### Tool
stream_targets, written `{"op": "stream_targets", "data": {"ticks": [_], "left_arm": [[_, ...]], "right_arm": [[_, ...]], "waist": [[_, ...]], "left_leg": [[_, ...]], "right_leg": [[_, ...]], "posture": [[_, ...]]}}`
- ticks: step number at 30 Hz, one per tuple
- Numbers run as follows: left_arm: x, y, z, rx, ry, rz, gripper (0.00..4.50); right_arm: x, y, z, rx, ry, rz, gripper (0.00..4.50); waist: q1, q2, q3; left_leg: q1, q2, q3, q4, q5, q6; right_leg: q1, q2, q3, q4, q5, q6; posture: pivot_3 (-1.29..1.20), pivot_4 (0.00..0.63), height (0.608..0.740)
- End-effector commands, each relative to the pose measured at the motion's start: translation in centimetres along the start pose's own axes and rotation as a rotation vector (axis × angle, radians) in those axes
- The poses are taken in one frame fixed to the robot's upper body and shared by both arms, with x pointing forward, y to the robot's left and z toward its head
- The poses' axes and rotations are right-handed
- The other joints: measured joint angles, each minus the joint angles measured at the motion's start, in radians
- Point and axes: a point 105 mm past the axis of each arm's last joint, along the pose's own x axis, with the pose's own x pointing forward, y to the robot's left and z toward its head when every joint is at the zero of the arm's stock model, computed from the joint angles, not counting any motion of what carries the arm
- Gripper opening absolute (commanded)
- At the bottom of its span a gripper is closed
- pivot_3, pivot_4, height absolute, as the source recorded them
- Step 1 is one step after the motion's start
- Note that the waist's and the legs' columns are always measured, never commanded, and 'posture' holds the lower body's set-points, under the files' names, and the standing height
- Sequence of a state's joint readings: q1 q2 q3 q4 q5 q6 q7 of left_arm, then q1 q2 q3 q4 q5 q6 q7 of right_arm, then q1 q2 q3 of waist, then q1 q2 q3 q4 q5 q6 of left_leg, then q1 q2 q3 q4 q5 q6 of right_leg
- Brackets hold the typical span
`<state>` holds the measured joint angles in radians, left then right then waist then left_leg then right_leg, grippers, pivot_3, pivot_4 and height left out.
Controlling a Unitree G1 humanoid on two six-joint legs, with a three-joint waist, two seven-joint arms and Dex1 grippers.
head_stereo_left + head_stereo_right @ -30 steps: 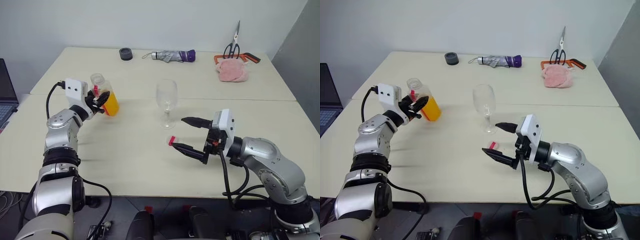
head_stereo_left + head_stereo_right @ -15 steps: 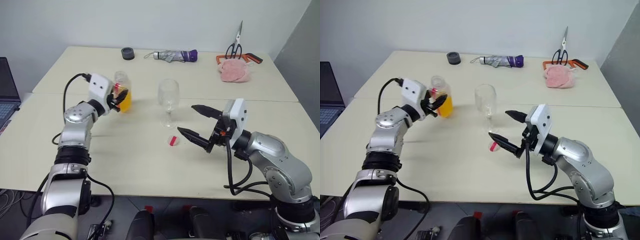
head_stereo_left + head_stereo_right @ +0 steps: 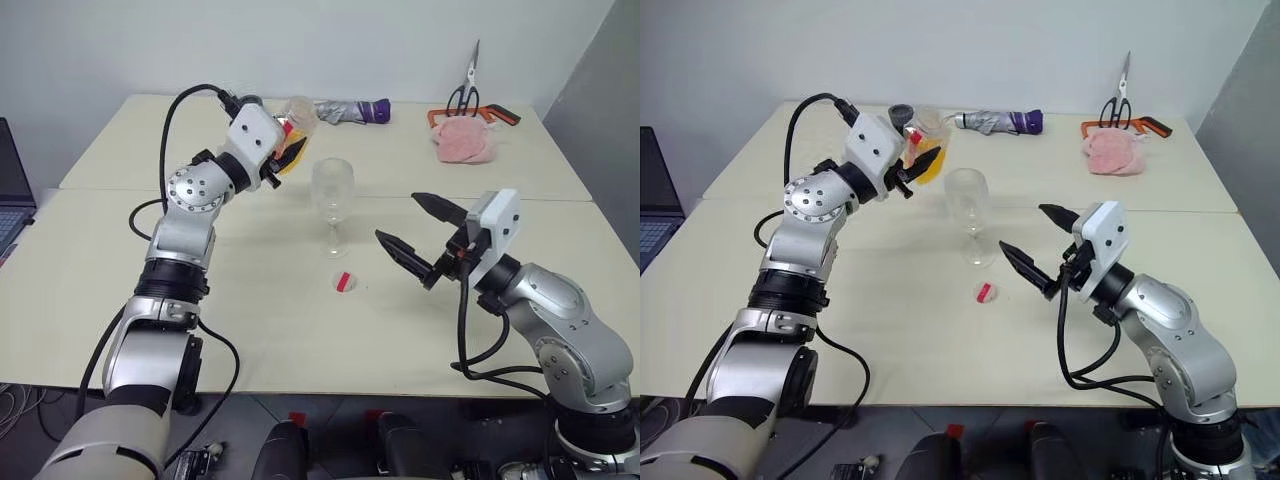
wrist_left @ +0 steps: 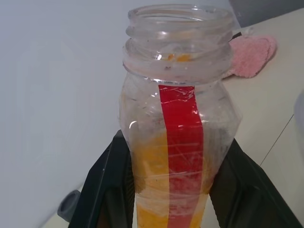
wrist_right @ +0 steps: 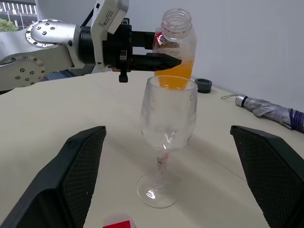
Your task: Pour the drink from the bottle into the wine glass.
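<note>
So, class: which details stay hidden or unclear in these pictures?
- Bottle base: cut off by the left wrist view's lower edge.
- Bottle in the head views: partly covered by the left gripper.

This looks like a lab or office test room set up for robot trials. Two plain cream benches (image 3: 300, 330) are pushed together edge to edge against a bare, pale wall (image 3: 330, 40), with a grey partition (image 3: 600, 100) at one side. A laptop (image 3: 12, 190) sits open on a side surface, well away from the left jaws. Beyond both pairs of jaws, along the far edge of the bench, unrelated household items are laid out like test props: a folded umbrella (image 3: 350, 109), scissors (image 3: 465, 92), a pink cloth (image 3: 463, 141) and a dark roll of tape (image 3: 901, 115). Loose cables hang below the bench front.
</note>
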<state>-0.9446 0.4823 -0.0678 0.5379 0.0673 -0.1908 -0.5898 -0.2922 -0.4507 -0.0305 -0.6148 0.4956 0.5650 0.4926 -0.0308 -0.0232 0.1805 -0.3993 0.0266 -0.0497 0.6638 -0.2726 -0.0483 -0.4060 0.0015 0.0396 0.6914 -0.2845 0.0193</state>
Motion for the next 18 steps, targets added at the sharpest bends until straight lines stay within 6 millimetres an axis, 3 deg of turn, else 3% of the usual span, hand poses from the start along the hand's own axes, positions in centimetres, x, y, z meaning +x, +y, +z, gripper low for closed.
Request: {"op": "stream_targets", "data": {"ticks": [1,12,18], "left_arm": [[0.3,1.3,2.5,0.136,-0.083,0.026,1.67],[0.2,1.1,2.2,0.305,-0.095,0.001,1.67],[0.1,1.3,2.3,0.406,-0.102,-0.008,1.67]], "right_arm": [[-0.5,-0.2,1.2,-0.017,-0.047,-0.027,4.5],[-0.8,-0.8,0.4,-0.018,-0.017,-0.068,4.5],[-1.1,0.8,1.1,0.002,-0.048,0.052,4.5]], "waist": [[0.0,0.0,0.0],[0.001,0.0,0.0],[0.0,0.0,0.0]], "left_leg": [[0.0,0.0,0.0,0.0,0.0,0.0],[0.0,0.0,0.0,0.0,0.0,0.0],[0.0,0.0,0.0,0.0,0.0,0.0]], "right_leg": [[0.0,0.0,0.0,0.0,0.0,0.0],[0.0,0.0,0.0,0.0,0.0,0.0],[0.0,0.0,0.0,0.0,0.0,0.0]], "posture": [[0.0,0.15,0.74],[0.0,0.15,0.74],[0.0,0.15,0.74]]}}
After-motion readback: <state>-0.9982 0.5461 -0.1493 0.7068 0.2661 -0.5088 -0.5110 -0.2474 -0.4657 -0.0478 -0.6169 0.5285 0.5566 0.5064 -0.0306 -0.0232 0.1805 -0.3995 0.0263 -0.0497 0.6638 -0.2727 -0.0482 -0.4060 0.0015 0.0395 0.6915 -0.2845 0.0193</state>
